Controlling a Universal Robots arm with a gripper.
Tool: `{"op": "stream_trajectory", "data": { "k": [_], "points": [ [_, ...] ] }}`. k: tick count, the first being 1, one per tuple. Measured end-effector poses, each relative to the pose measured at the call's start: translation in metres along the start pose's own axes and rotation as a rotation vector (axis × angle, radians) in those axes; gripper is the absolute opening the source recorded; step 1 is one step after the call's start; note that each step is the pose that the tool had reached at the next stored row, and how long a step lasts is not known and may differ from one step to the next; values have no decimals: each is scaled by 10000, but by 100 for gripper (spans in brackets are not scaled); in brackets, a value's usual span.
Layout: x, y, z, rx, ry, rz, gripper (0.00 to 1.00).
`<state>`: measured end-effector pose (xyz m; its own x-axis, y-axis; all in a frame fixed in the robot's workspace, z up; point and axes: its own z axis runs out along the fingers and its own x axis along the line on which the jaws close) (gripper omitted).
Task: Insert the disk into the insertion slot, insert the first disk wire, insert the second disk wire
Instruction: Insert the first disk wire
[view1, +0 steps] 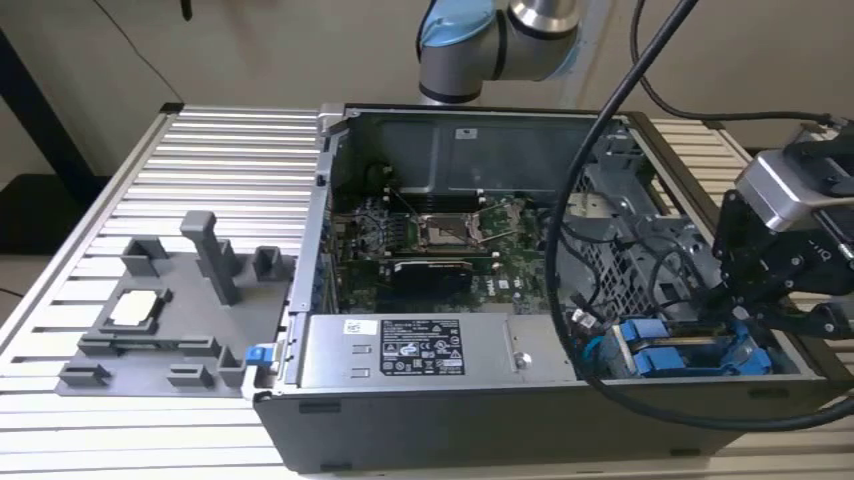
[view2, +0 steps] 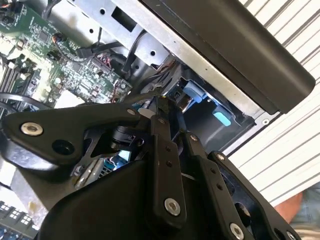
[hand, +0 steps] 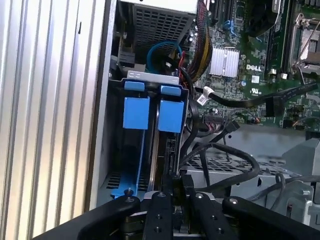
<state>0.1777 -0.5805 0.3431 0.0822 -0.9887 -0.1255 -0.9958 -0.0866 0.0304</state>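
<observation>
The disk (hand: 161, 150) stands in the insertion slot (hand: 150, 76) of the grey drive cage, topped by its blue carrier tab (hand: 171, 115). A look-alike blue carrier (hand: 136, 112) sits beside it. In the exterior view both blue carriers (view1: 661, 352) lie in the cage at the open case's right front corner. My gripper (hand: 176, 187) hangs at the disk's end. Its fingers (hand: 159, 202) are drawn close on a dark plug, with a black disk wire (hand: 250, 170) looping away from it. My gripper also shows in the second wrist view (view2: 167, 107) and in the exterior view (view1: 747, 315).
The silver labelled power-supply box (view1: 400, 350) fills the case's front, with the motherboard (view1: 427, 240) behind it. Loose black cables (view1: 587, 300) crowd the space beside the cage. A grey fixture block (view1: 174, 310) stands on the slatted table (view1: 227, 160) at the exterior view's left.
</observation>
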Motion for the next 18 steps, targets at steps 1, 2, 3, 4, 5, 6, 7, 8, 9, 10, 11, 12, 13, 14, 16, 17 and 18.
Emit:
{"op": "stream_trajectory", "data": {
  "k": [1, 2, 3, 4, 5, 6, 7, 8, 9, 10, 11, 12, 13, 14, 16, 17, 18],
  "points": [
    [0, -1, 1, 8, 3, 68, 19],
    [1, -1, 3, 17, 2, 150, 19],
    [1, 0, 5, 31, -3, 264, 19],
    [1, 0, 5, 43, -5, 361, 19],
    [1, 0, 5, 55, -7, 451, 19],
    [2, 4, 6, 61, -10, 509, 19],
    [2, 9, 9, 65, -15, 543, 19],
    [1, 16, 10, 67, -16, 557, 19],
    [0, 25, 10, 69, -14, 560, 19],
    [1, 32, 10, 69, -13, 560, 19],
    [2, 35, 11, 68, -13, 560, 19],
    [9, 36, 10, 68, -10, 559, 19],
    [21, 37, 9, 68, -10, 559, 19],
    [34, 39, 9, 68, -12, 562, 19],
    [46, 41, 9, 69, -10, 569, 19],
    [46, 41, 12, 69, -6, 572, 19],
    [47, 42, 16, 70, 5, 574, 19]
  ]
}}
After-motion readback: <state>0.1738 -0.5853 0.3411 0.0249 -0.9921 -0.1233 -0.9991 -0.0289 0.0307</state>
